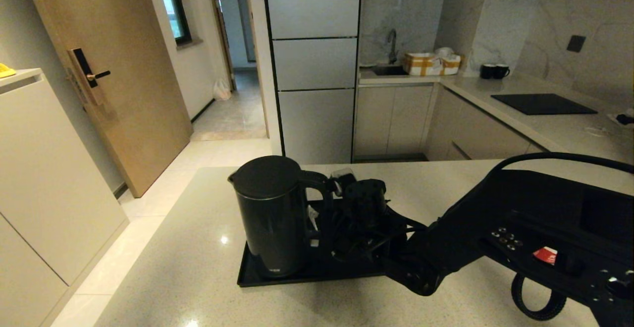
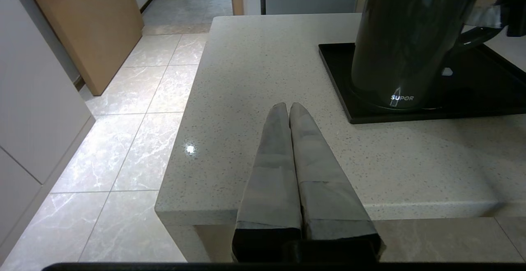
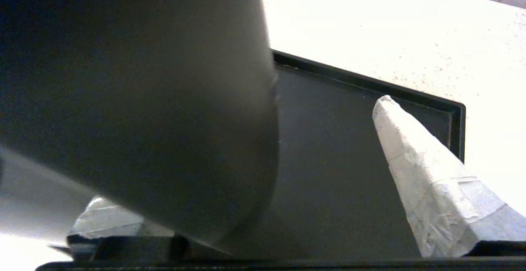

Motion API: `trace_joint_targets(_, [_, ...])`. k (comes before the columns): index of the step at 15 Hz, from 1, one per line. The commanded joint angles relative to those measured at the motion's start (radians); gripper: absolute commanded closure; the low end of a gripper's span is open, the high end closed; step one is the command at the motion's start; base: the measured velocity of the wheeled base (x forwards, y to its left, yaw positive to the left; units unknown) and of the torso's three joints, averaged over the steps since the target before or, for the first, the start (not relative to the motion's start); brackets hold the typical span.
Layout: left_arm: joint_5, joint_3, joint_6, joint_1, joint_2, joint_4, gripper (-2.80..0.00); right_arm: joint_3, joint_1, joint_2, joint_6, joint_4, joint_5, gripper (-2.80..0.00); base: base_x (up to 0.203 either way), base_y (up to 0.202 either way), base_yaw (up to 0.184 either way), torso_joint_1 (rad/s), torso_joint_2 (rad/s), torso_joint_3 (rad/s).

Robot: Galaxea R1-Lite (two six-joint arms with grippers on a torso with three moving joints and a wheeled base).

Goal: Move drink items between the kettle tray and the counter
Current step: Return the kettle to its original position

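1. Black kettle (image 1: 271, 215) standing centre frame on tray (image 1: 277, 278), on surface (image 1: 188, 267).
2. Right tool (image 1: 342, 188) at handle, parted, gripping nothing visible.
3. Left tool (image 2: 289, 109) closed, empty, idle.
4. Probably heavy, slippery; best taken by handle.

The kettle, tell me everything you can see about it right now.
The kettle is a tall, glossy black cylinder with a flat lid, a small spout at its upper rim and a loop handle on the side facing the right gripper. It stands upright at the left end of the black tray on the speckled counter. White lettering near its foot reads SUPOR. The right gripper is open at the handle side; whether it touches cannot be seen.
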Motion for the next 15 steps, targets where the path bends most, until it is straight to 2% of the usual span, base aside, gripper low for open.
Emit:
trace_joint_targets(1, [0.0,0.0,0.0,0.0,0.0,0.0,0.0,0.01,0.009,-0.004,0.001,-0.009,-0.001,-2.8,0.0,0.0,0.0,0.0,0.0,0.0])
trace_joint_targets(6, [0.0,0.0,0.0,0.0,0.0,0.0,0.0,0.029,0.009,-0.02,-0.002,0.0,-0.011,-2.8,0.0,0.0,0.0,0.0,0.0,0.0])
trace_joint_targets(9, [0.0,0.0,0.0,0.0,0.0,0.0,0.0,0.058,0.009,-0.013,-0.007,0.0,-0.069,-2.8,0.0,0.0,0.0,0.0,0.0,0.0])
trace_joint_targets(15, [0.0,0.0,0.0,0.0,0.0,0.0,0.0,0.088,0.009,-0.033,-0.014,-0.011,-0.133,-2.8,0.0,0.0,0.0,0.0,0.0,0.0])
